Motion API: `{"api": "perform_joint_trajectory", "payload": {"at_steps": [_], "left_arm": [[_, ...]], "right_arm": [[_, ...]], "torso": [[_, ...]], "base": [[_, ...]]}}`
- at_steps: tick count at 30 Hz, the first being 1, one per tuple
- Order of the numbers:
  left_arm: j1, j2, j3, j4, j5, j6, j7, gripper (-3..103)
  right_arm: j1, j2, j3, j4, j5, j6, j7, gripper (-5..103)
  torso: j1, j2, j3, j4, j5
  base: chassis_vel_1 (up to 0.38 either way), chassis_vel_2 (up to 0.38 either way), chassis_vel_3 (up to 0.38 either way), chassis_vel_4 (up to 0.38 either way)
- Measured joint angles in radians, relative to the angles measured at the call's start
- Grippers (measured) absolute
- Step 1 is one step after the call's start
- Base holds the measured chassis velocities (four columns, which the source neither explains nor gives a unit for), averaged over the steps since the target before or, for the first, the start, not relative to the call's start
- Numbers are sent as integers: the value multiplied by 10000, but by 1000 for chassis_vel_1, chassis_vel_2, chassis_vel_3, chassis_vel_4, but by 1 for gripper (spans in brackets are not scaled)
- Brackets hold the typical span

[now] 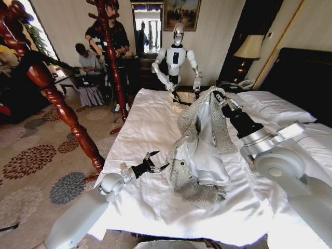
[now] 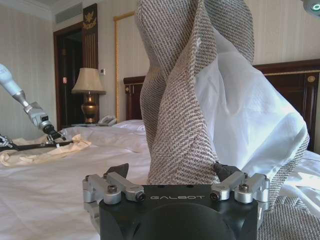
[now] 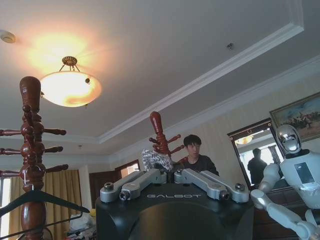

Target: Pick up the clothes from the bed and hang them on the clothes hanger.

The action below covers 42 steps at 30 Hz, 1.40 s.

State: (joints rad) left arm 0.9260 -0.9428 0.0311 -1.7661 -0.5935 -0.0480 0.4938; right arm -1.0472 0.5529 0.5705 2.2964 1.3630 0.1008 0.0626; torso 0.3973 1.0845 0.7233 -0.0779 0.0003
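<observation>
Up over the bed [image 1: 150, 119] hangs the jacket [image 1: 199, 150], its hem pooled on the duvet. The right gripper [image 1: 220, 97] is pinched tight on its top. Just beside it, the left gripper [image 1: 155, 162] waits with fingers spread, holding nothing.

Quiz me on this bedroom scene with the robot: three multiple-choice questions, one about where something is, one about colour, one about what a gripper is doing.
1. Where is the grey-beige speckled knit jacket?
A. Lifted above the white-duvet bed, hem trailing on it
B. On the carpet
C. On a pillow

2. What colour is the jacket's lining?
A. Black
B. White
C. Red

3. What is the left gripper doing?
A. Clamping the jacket
B. Holding a lamp
C. Open beside the jacket, holding nothing

Answers:
1 A: the right gripper holds it up by the top, its lower part resting on the duvet.
2 B: white fabric shows inside the knit.
3 C: its fingers are spread with only duvet between them.
</observation>
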Motion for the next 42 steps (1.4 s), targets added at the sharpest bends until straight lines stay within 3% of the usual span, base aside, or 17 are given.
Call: {"api": "perform_joint_trajectory", "payload": {"at_steps": [5,8,9,11,15,17,19,21,24,29,34,37,42], "left_arm": [[-104,-447,228,346,68,40,161,75],[-115,-512,274,420,95,40,165,70],[-125,-549,298,469,98,36,166,58],[-130,-560,300,485,98,31,166,58],[-105,-570,263,436,94,-115,-24,37],[-102,-569,249,424,93,-139,-61,37],[-102,-574,171,377,89,-185,-139,21],[-101,-575,133,343,81,-190,-152,21],[-42,-499,-114,13,-97,-188,-194,5],[110,-327,-681,-522,-505,-118,-276,2],[278,223,-1769,-1551,-1493,90,-415,2],[450,1013,-2755,-2467,-2219,235,-616,2],[706,1967,-4104,-3482,-3203,395,-889,2]], "right_arm": [[37,60,-3,-82,-33,-20,1,2],[41,79,-3,-100,-37,-23,1,2],[45,125,-5,-111,-46,-29,2,2],[47,169,-9,-118,-58,-35,2,2],[48,316,-27,-161,-149,-49,6,2],[50,321,-31,-172,-157,-49,6,2],[106,334,-52,-209,-166,-53,6,2],[133,335,-60,-223,-167,-53,6,2],[190,334,-83,-258,-173,-54,2,2],[185,379,-1,-270,-173,-46,6,2],[-78,303,481,-59,-53,-96,233,2],[-426,84,1022,142,-158,-568,831,2],[-905,-156,1781,545,26,-680,1015,2]], "torso": [[0,0,0,-2,0],[0,0,0,-1,-2],[0,0,0,-1,-3],[0,0,0,-1,-1],[0,0,0,-1,-2],[0,0,0,-1,-2],[0,1,0,-2,-1],[0,1,0,-2,-2],[0,1,0,-3,-2],[0,1,0,-2,-2],[0,1,0,-2,-4],[0,1,0,-2,-3],[0,1,0,-1,-2]], "base": [[0,0,0,0],[0,0,0,0],[0,0,0,0],[0,0,0,0],[0,0,0,0],[0,0,0,0],[0,0,0,0],[0,0,0,0],[0,0,0,0],[0,0,0,0],[0,0,0,0],[0,0,0,0],[0,0,0,0]]}}
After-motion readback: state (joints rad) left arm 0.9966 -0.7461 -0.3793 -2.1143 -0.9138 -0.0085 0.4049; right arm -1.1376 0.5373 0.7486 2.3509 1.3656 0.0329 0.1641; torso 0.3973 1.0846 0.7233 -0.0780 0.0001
